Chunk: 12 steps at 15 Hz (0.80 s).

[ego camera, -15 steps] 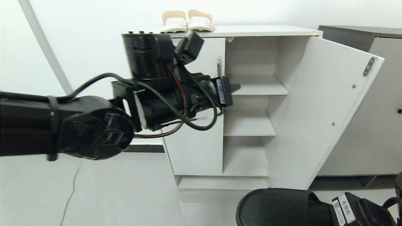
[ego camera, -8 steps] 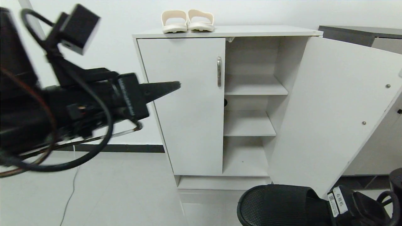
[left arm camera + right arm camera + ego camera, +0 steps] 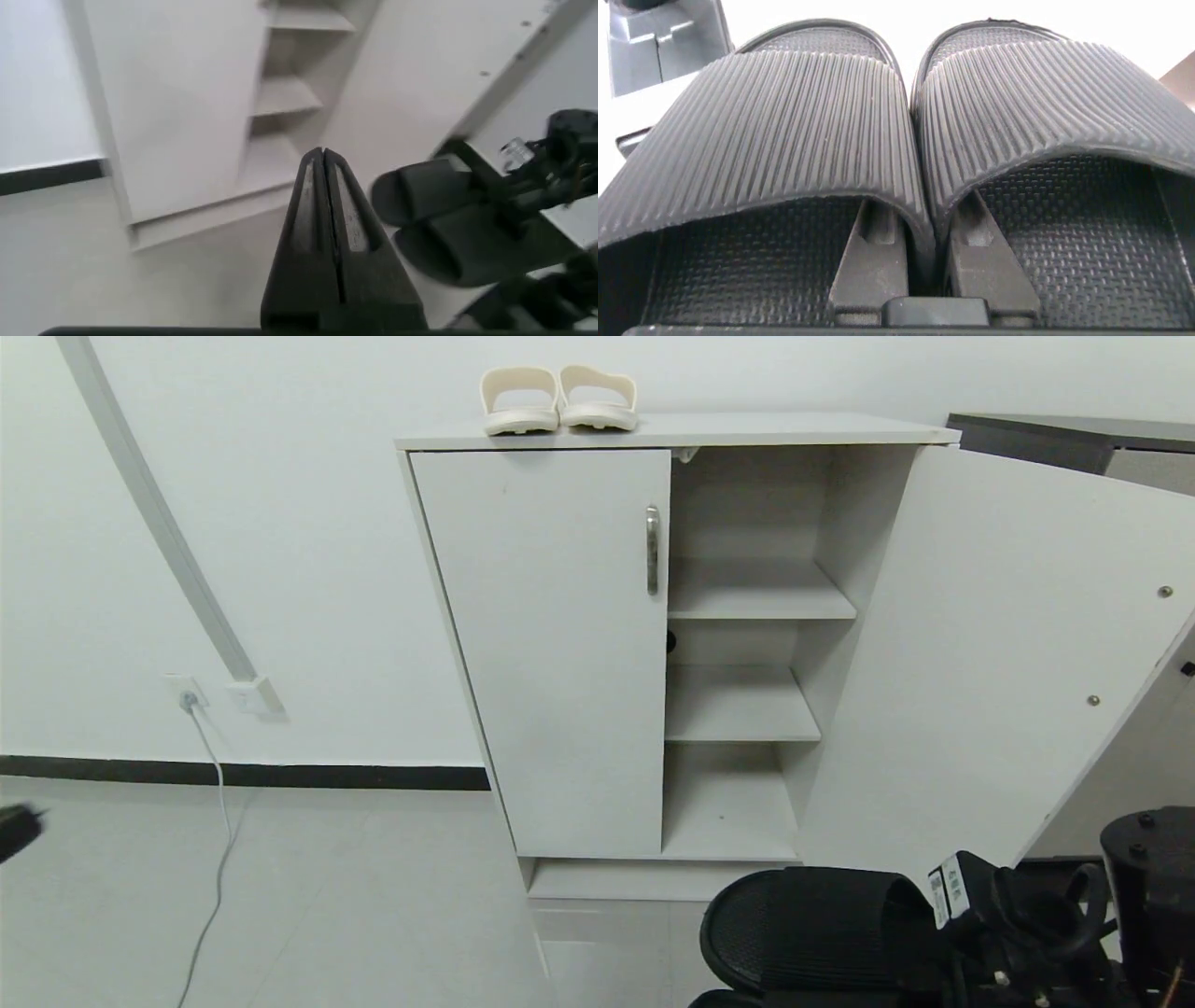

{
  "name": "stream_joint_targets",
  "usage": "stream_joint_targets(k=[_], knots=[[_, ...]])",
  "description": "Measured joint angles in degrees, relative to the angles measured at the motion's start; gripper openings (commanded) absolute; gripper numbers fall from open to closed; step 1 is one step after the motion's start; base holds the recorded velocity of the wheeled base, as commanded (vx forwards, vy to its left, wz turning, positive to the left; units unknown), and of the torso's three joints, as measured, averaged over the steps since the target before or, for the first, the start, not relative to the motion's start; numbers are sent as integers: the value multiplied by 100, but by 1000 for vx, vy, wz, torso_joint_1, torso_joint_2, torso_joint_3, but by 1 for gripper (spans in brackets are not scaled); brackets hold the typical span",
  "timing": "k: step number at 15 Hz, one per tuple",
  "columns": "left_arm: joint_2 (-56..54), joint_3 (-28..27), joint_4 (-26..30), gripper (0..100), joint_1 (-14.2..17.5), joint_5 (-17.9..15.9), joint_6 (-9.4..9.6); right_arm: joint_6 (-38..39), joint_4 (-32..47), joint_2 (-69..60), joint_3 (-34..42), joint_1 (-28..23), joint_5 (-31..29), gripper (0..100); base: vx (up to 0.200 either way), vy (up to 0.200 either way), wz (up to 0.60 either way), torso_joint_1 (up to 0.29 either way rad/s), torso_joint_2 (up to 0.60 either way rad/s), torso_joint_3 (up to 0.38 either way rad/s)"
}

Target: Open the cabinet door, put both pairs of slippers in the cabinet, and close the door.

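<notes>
Right pincer [image 3: 920,224]: clamped on the black slippers [image 3: 822,933], one finger under each strap, pinching the two inner side walls together. The pair hangs low in front of the cabinet [image 3: 672,429], beside its open door [image 3: 990,653].

Left pincer [image 3: 324,163]: fully closed, holding nothing.

Handling, as judged: the ribbed foam looks light, soft and grippy. It may flex, so the paired walls are the sound place to hold.

The cream slippers [image 3: 558,399] sit side by side on the cabinet top. The shelves [image 3: 738,705] are bare.

Room: pale glossy floor [image 3: 355,896], a white wall, and a socket [image 3: 187,691] with a trailing cable [image 3: 219,821].
</notes>
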Motion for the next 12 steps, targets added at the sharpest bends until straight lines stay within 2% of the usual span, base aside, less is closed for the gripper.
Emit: stream_joint_targets(k=[2,3,5,8,9,12], knots=[[-723,699,187,0,608,556,354,24,-41,63,-30,-2,-38,0,0,0,0,0,0,0],[-1042,965,189,0,851,816,463,38,-13,94,-41,-6,-110,0,0,0,0,0,0,0],[-1521,1392,197,0,1268,1182,527,82,-22,177,-132,-4,-312,0,0,0,0,0,0,0],[-2010,1932,202,0,1832,1290,624,646,-105,389,-355,52,-889,0,0,0,0,0,0,0],[-2153,2104,189,0,1957,1297,712,844,-156,496,-421,99,-1240,0,0,0,0,0,0,0],[-2633,2583,173,0,2149,1303,786,1524,-745,929,-547,265,-2187,0,0,0,0,0,0,0]])
